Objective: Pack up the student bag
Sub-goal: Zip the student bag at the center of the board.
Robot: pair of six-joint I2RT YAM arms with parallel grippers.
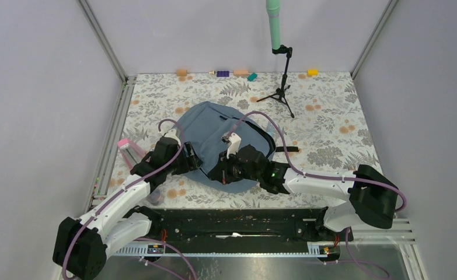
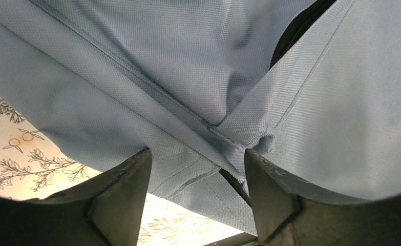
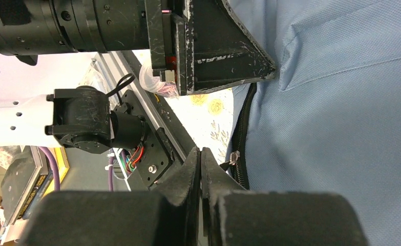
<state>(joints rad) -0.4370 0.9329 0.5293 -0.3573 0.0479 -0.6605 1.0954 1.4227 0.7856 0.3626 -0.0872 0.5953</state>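
Grey-blue fabric fills most of the left wrist view and the right part of the right one: the student bag (image 1: 226, 125) lies flat in the middle of the floral worktop (image 1: 331, 116), and both arms meet it at its near edge. The bag spreads away to the far side of the 2 pincers. The left pincer (image 2: 197, 154) is spread at the near-left rim, with a stitched seam fold (image 2: 188, 115) running diagonally between its fingers. The right pincer (image 3: 201, 151) is pressed together just left of the black zipper, whose pull (image 3: 233, 156) sits just beside its tips; nothing shows between them. The left arm looks better placed to gather cloth and lift the flap.
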